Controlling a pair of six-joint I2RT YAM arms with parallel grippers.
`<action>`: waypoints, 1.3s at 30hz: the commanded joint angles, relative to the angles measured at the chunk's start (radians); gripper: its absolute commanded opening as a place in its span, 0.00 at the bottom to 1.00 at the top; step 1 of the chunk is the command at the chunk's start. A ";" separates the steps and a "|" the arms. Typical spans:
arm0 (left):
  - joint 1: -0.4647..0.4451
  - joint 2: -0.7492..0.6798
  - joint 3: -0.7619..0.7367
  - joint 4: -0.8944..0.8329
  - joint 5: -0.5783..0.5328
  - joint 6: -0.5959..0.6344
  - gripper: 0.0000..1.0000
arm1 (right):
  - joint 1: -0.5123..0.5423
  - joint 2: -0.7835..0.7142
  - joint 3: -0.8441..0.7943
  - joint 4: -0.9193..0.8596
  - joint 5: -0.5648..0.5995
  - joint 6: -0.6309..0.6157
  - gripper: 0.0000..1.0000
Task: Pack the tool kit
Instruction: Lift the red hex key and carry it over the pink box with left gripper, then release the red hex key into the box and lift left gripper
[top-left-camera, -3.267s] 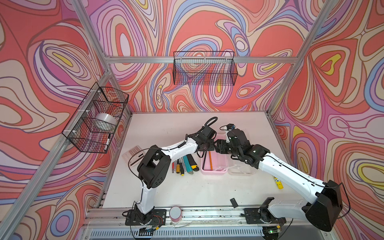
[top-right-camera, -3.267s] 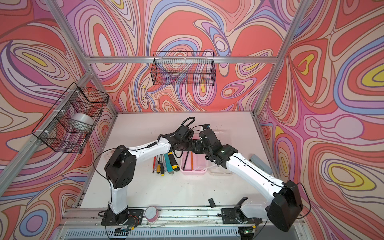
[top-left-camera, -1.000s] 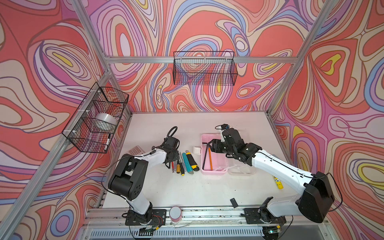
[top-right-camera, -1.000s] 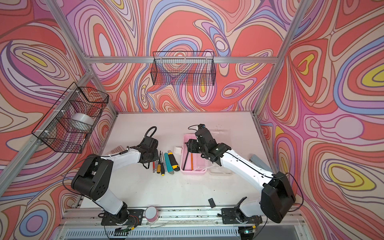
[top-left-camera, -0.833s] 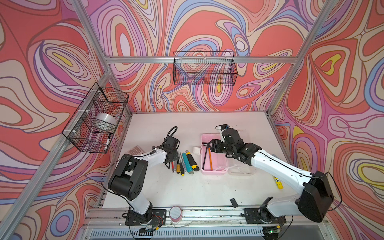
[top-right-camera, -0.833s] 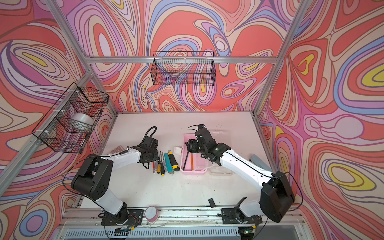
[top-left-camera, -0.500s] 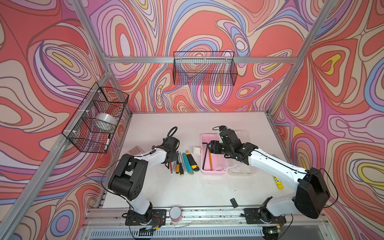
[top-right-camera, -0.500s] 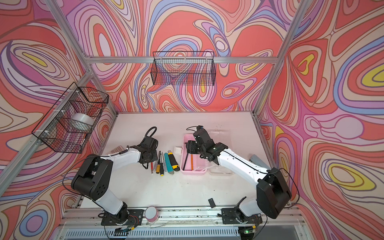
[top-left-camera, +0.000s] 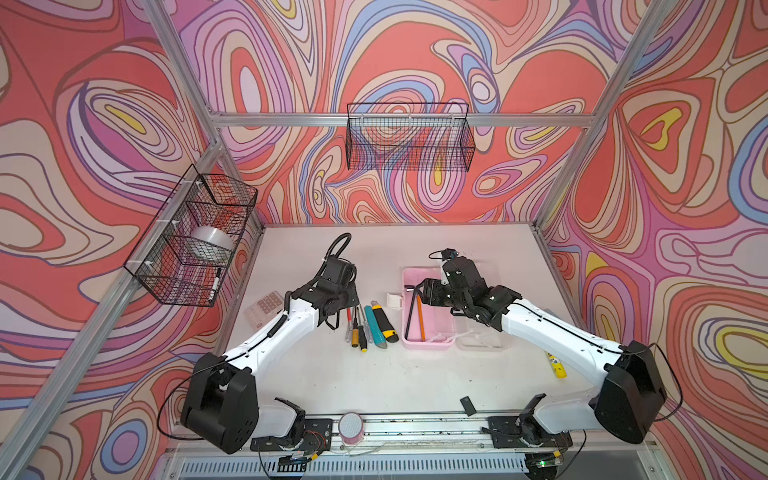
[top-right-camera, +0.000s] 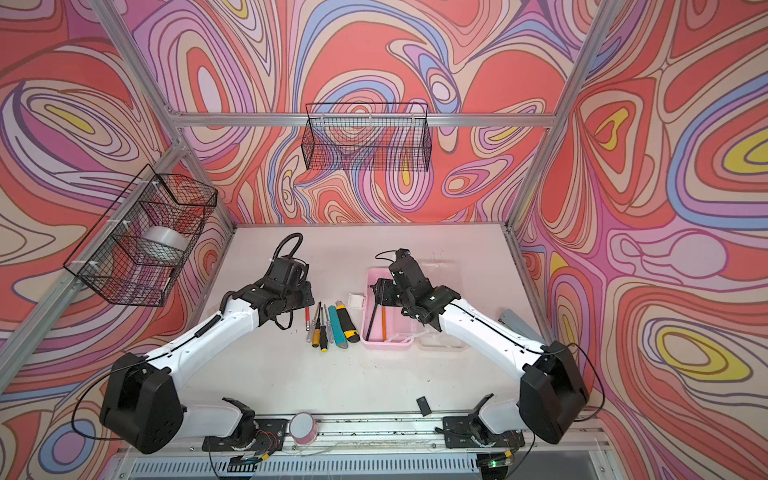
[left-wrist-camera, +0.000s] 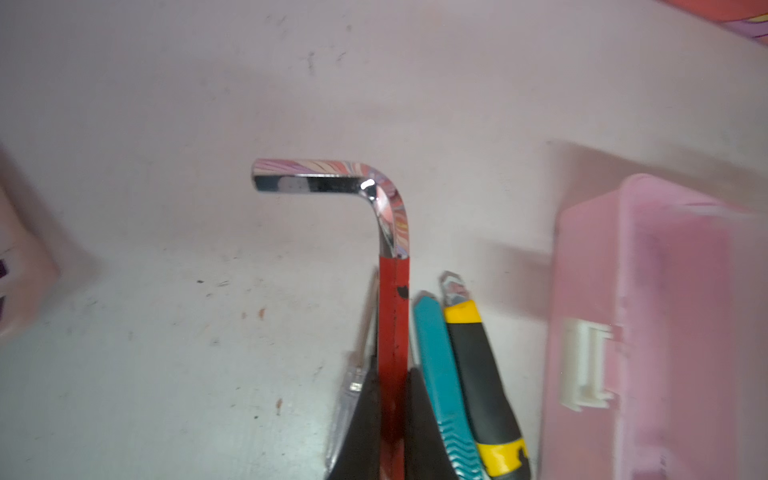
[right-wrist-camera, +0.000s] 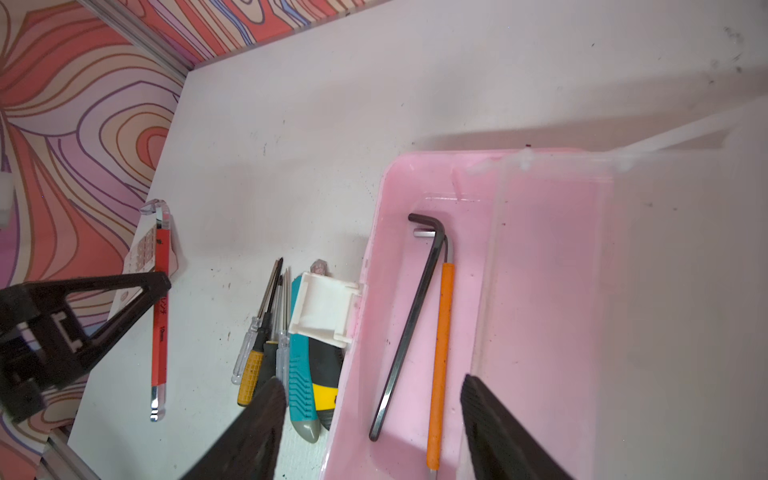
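The jaws of our left gripper (left-wrist-camera: 391, 399) pinch the red sleeve of a chrome L-shaped hex key (left-wrist-camera: 390, 232), just beside the screwdrivers (right-wrist-camera: 253, 365), the ribbed teal utility knife (left-wrist-camera: 440, 374) and the yellow-black utility knife (left-wrist-camera: 478, 374). The jaws of our right gripper (right-wrist-camera: 374, 399) stand wide over the open pink plastic box (right-wrist-camera: 388, 187), where a black hex key (right-wrist-camera: 411, 316) and an orange-sleeved hex key (right-wrist-camera: 440, 353) lie side by side.

My left gripper (left-wrist-camera: 392, 374) is off the pink box (top-left-camera: 426, 344), where it met my right gripper (right-wrist-camera: 372, 380) earlier, and is back at the tool row (top-left-camera: 360, 332). Its jaws have just closed on the red hex key (left-wrist-camera: 392, 299), which now looks lifted off the table (top-left-camera: 374, 374). My right one has edged toward that row, above the box.
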 joint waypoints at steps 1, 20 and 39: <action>-0.084 -0.024 0.047 0.064 0.078 -0.089 0.00 | -0.013 -0.053 0.029 -0.056 0.089 0.003 0.70; -0.323 0.501 0.432 0.131 0.122 -0.132 0.00 | -0.089 -0.236 -0.039 -0.140 0.150 -0.025 0.71; -0.322 0.763 0.597 0.028 0.114 -0.154 0.00 | -0.090 -0.196 -0.076 -0.094 0.116 -0.013 0.71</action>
